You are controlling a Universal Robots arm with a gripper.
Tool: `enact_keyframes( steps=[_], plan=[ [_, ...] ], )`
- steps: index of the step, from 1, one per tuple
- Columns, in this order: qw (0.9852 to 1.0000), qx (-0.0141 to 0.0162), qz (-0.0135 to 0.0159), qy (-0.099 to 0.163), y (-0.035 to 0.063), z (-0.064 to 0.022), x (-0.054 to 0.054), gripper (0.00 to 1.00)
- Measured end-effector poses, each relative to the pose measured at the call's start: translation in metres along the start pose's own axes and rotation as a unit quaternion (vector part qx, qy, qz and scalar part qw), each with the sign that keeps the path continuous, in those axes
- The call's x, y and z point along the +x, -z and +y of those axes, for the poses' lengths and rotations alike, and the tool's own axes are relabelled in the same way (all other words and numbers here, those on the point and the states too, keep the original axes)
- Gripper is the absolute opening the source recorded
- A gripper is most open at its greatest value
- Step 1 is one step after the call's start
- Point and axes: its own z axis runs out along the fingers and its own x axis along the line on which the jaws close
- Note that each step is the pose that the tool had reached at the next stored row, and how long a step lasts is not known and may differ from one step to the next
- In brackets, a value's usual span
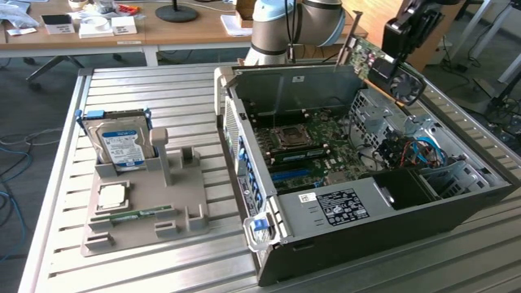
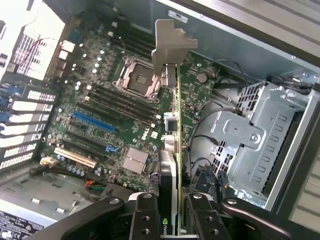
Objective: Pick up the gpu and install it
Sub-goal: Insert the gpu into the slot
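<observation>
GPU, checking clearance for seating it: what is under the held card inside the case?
Under the gpu, clamped in the gripper, lies the motherboard: CPU socket, blue slot. The strip of board directly behind the card's edge is covered.

White Dell lettering on the motherboard (image 2: 125, 131), Nvidia logo on the gpu (image 2: 169, 175)

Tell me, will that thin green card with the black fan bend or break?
The thin green circuit card with a black round fan is probably stiff: it stands straight, edge-on, in the black gripper. Likely fragile, since tiny parts sit bare on it. Its silver metal bracket may make that end heavier.
</observation>
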Motion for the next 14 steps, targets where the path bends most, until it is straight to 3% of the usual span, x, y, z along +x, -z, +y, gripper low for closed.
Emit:
enact_keyframes(
  steps=[8, 14],
  plan=[
    [0.9989, -0.0011, 0.0022, 0.047, -0.0001, 0.0002, 0.0005, 0.27],
    [0.9961, -0.0020, 0.0041, 0.088, -0.0001, 0.0002, 0.0005, 0.27]
  ],
)
